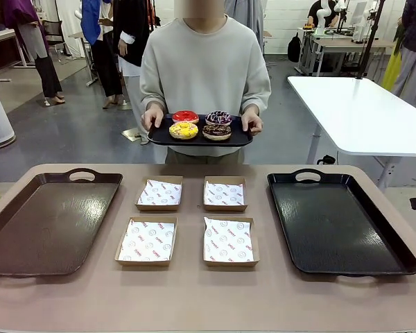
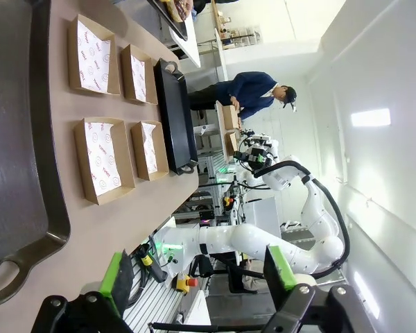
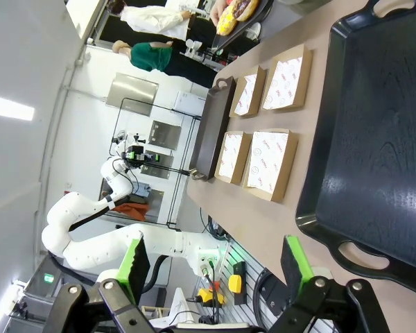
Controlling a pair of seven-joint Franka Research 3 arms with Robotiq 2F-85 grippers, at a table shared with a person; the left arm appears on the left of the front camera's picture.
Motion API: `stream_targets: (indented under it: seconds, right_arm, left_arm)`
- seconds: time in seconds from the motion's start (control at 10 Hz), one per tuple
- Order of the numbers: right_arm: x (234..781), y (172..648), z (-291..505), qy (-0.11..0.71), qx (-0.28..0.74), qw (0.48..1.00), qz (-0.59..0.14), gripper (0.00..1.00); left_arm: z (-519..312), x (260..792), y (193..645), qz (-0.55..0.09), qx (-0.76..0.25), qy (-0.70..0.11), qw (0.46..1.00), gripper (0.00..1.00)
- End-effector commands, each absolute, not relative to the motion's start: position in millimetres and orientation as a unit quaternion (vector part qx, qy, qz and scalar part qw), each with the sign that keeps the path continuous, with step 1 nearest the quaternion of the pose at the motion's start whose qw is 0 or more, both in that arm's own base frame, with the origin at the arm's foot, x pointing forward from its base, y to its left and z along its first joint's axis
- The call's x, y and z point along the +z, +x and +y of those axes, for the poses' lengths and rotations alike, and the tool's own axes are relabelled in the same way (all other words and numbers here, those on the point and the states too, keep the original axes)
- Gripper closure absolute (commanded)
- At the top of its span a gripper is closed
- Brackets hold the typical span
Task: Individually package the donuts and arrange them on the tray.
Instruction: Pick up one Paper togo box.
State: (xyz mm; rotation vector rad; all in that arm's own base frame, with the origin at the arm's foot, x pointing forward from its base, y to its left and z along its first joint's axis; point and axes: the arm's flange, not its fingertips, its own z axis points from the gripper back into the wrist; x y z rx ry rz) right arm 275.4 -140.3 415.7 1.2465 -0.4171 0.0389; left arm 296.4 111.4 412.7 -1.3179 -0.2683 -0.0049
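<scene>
boxes (image 1: 147, 241) between trays (image 1: 48, 222), donuts (image 1: 184, 130) perhaps touching on held tray (image 1: 159, 134) behind

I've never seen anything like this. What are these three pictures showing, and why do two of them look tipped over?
One picture looks across the table from between two robot arms. The other two come from cameras on the arms' wrists, so they appear turned sideways. The green-tipped prongs at the bottom are the left gripper and right gripper, both open and empty. On the table lie four paper-lined cardboard boxes, a brown tray and a black tray. The person opposite holds a small tray carrying four donuts.
</scene>
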Motion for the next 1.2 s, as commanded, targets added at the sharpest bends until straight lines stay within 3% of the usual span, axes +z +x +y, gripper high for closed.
stream_targets:
  seconds: [0.0,0.3,0.7,1.1]
  right_arm:
    - [416.1,275.4,-140.3,0.583,0.02,0.788,-0.196,0.0]
    - [416.1,275.4,-140.3,0.583,0.02,0.788,-0.196,0.0]
    - [416.1,275.4,-140.3,0.583,0.02,0.788,-0.196,0.0]
    - [416.1,275.4,-140.3,0.583,0.02,0.788,-0.196,0.0]
  left_arm:
    - [88.5,439.6,329.3,-0.097,-0.018,-0.559,0.823,0.0]
    - [12.8,470.9,409.1,-0.043,-0.034,-0.439,0.897,0.0]
    - [-102.7,462.2,492.8,-0.043,-0.05,-0.274,0.959,0.0]
    - [-182.0,410.6,526.3,-0.05,-0.098,-0.115,0.987,0.0]
